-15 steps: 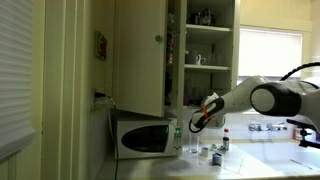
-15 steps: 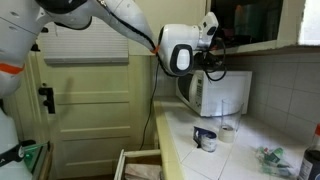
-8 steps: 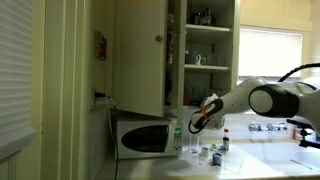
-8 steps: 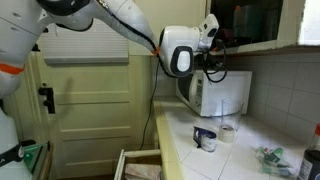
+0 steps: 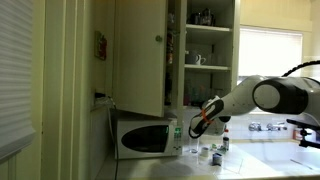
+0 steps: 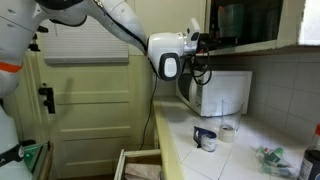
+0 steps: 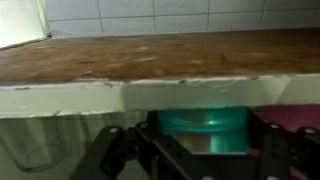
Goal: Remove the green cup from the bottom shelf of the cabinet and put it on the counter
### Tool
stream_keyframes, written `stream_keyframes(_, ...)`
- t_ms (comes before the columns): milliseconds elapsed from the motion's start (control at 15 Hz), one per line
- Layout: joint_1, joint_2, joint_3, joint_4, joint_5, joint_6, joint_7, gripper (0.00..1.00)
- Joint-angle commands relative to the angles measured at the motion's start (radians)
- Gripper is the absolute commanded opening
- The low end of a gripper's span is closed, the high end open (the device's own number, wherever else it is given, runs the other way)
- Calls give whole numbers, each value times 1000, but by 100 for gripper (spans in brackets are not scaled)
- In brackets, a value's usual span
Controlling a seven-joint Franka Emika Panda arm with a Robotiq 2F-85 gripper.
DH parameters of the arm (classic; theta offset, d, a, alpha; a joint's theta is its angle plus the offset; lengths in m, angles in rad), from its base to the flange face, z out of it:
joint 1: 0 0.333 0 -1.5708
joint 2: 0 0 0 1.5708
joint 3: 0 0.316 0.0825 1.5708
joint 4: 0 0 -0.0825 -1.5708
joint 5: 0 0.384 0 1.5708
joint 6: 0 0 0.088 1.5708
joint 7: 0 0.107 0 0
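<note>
Green cup (image 7: pixel 203 122) held just above the shelf edge
Gripper (image 7: pixel 203 142) fingers press both sides of the cup in the wrist view, directly above the bottom shelf's (image 7: pixel 160 95) cream front edge, near the microwave (image 5: pixel 145 137).

A bright pale-framed window (image 5: pixel 270 50) glows in an exterior view, and a white slatted blind (image 5: pixel 15 75) fills the picture's opposite edge. A cream panelled door (image 6: pixel 90 115) stands near white square wall tiles (image 6: pixel 285 95).
</note>
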Motion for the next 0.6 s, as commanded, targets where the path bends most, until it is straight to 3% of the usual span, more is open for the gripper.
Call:
stream_keyframes(0, 32, -156, -12, -241, 132, 132, -64, 51)
stream_keyframes(267, 57, -290, 10, -453, 307, 294, -143, 51)
stream_keyframes(333, 122, -332, -44, -469, 366, 253, -166, 51)
stream_keyframes(533, 180, -419, -24, -602, 525, 258, -228, 51)
